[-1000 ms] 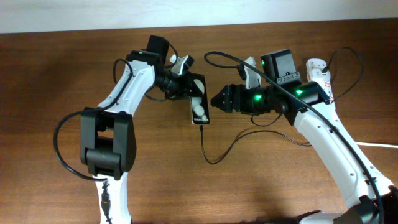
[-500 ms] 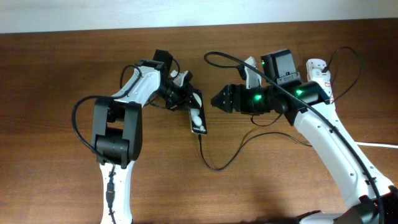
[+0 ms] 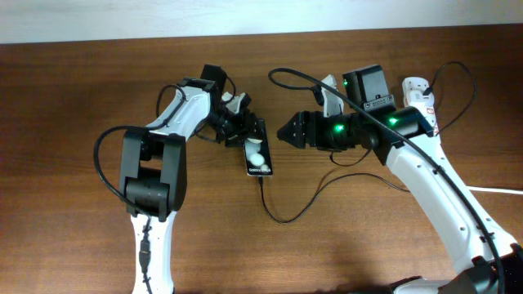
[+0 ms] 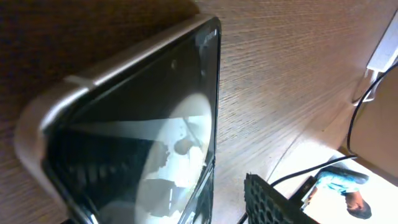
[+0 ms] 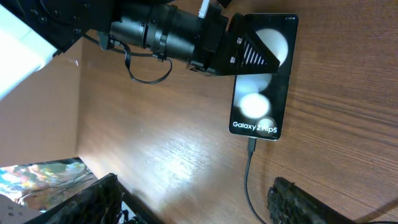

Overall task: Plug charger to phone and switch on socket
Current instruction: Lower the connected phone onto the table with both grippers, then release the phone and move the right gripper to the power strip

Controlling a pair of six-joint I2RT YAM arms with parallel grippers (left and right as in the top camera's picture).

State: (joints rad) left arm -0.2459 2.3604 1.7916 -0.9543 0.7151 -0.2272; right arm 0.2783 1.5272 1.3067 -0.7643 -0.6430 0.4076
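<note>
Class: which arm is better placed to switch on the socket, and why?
Right. The socket lies close beside the right arm, and the right gripper is open and empty. The left gripper is on the phone, much farther from the socket.

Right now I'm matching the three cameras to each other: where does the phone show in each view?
Overhead: phone at centre, between the arms.
Left wrist: phone fills the left half, close up.
Right wrist: phone upper right, lettering downward.
Shared landmark: the charger meeting its lettered end, in overhead and right wrist; left wrist does not show that.
</note>
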